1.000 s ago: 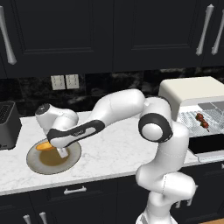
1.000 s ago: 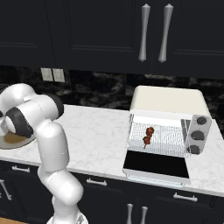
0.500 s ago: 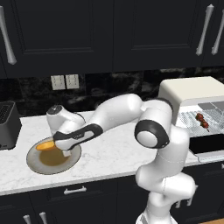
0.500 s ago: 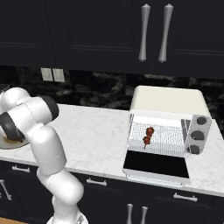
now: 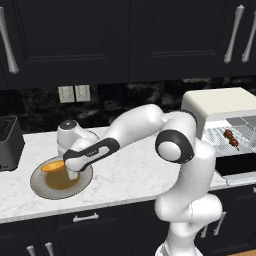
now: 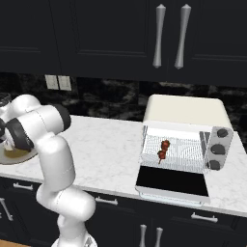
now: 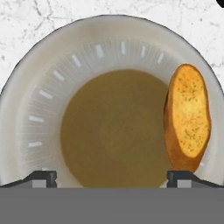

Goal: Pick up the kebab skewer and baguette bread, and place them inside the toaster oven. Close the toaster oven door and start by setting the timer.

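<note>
The baguette bread [image 7: 187,116] lies on the back left side of a round grey plate [image 7: 26,87]; in the left base view the baguette bread [image 5: 52,166] rests on the plate's [image 5: 41,188] left rim. My gripper [image 5: 73,174] hangs open just over the plate. In the hand view the gripper [image 7: 113,178] has one fingertip [image 7: 180,176] at the bread's near end. The kebab skewer [image 6: 163,149] lies on the wire rack inside the toaster oven [image 6: 185,113]. The toaster oven door [image 6: 172,182] is folded down open. The skewer [image 5: 231,138] and oven [image 5: 222,106] sit at the far right.
A dark slot toaster [image 5: 9,143] stands at the counter's left end, close to the plate. The oven's three knobs [image 6: 218,148] sit on its right front. Dark cabinets hang above the white marble counter [image 5: 130,175], and my own arm spans from the plate to the oven.
My hand has shifted a little to the right and lower over the plate. The jaws stayed open; bread, skewer and oven door have not moved.
</note>
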Tool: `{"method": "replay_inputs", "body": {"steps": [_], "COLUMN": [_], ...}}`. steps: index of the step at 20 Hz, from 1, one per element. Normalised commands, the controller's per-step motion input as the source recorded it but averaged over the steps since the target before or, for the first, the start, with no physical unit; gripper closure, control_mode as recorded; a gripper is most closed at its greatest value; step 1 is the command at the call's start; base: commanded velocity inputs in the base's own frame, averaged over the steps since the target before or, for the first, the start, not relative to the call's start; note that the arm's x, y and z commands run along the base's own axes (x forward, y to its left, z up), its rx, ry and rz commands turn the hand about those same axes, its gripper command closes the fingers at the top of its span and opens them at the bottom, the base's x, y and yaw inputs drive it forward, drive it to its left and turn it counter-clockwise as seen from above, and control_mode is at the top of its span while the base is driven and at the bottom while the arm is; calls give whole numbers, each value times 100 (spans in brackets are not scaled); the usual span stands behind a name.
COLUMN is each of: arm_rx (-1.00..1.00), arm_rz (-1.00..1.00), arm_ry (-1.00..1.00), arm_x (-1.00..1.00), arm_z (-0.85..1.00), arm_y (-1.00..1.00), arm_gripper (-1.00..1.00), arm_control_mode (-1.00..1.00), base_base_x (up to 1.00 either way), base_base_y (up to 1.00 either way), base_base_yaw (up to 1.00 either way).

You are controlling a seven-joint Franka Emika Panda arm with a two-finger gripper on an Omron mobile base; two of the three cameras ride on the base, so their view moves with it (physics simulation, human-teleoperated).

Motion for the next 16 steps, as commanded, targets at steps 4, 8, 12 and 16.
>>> {"method": "replay_inputs", "body": {"steps": [4, 8, 12, 16], "arm_rx": [-4, -13, -15, -10], "arm_rz": [0, 0, 0, 0], "arm_ry": [13, 10, 7, 3], "arm_x": [33, 31, 16, 30], "arm_z": [40, 2, 0, 0], "arm_y": [34, 37, 22, 9], "arm_gripper": [-100, -100, -100, -100], "arm_control_mode": [-100, -100, -100, -100], "base_base_x": [0, 0, 0, 0], "base_base_y": [0, 0, 0, 0], "base_base_yaw": [0, 0, 0, 0]}}
